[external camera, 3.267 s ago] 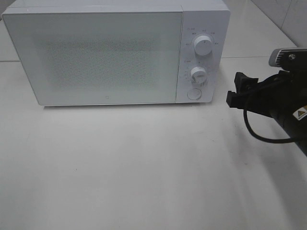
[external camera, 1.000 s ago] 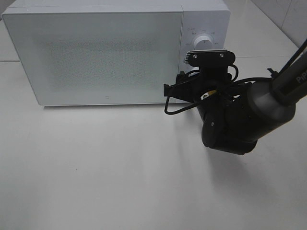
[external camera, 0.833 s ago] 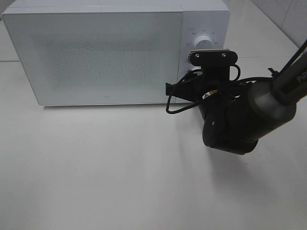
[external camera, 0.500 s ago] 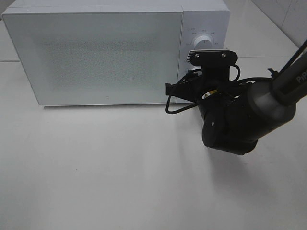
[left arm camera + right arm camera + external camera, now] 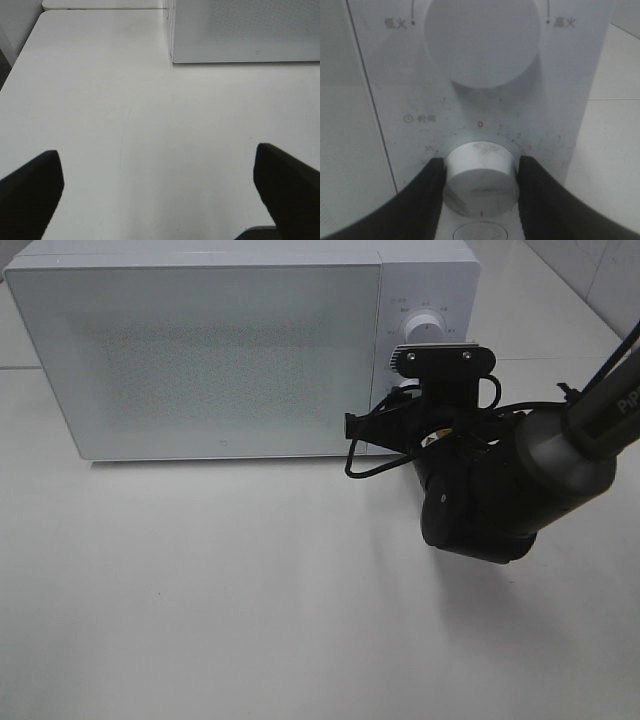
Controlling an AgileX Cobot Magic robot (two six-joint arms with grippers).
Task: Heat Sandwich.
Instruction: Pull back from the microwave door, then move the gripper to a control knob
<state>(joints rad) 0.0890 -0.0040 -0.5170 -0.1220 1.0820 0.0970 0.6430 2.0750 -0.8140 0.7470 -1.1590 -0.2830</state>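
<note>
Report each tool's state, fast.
Left tool: open, holding nothing.
Right tool: closed on the timer knob.

Right gripper (image 5: 480, 172) clamped, left gripper (image 5: 160, 195) spread wide.

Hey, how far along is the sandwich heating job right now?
Done: the microwave door is shut; no sandwich is in view, so I can't tell whether it's inside. In hand: the right gripper clamps the timer knob. Left: probably turning it to set a time. The left gripper hangs open, idle.
</note>
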